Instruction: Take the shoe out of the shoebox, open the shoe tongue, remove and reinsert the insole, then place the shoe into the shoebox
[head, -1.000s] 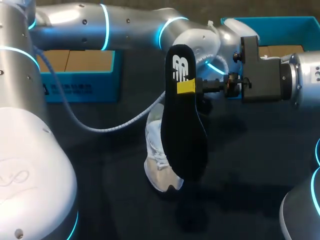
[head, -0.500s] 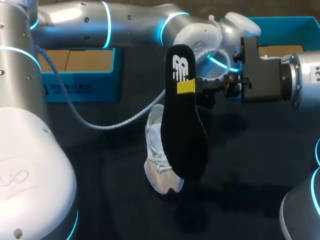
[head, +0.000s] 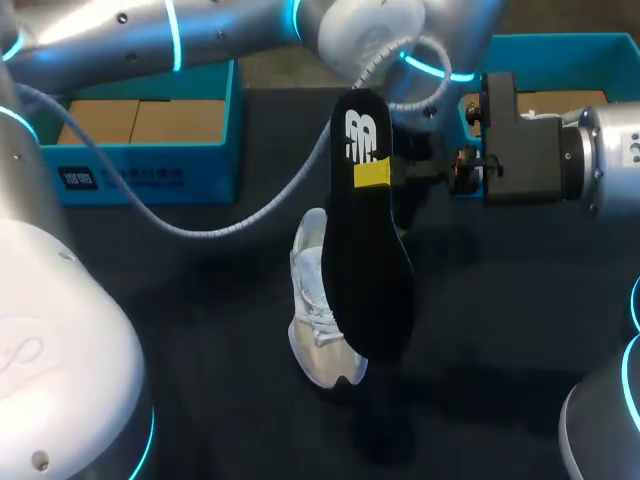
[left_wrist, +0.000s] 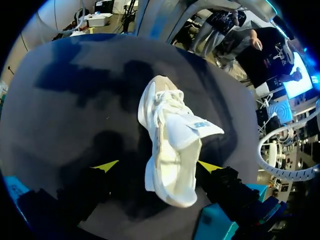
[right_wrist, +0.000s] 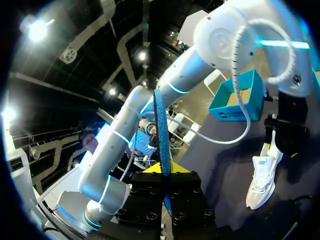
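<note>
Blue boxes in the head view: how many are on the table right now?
2. One blue box sits at the back left; the other blue box is at the back right, partly hidden by the right arm. The arms may cover more.

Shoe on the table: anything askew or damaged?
Nothing damaged. The shoe sits on the table with its tongue folded out wide. Its insole is out, held upright in the air by the right gripper. It looks odd at a glance but fits the task.
</note>
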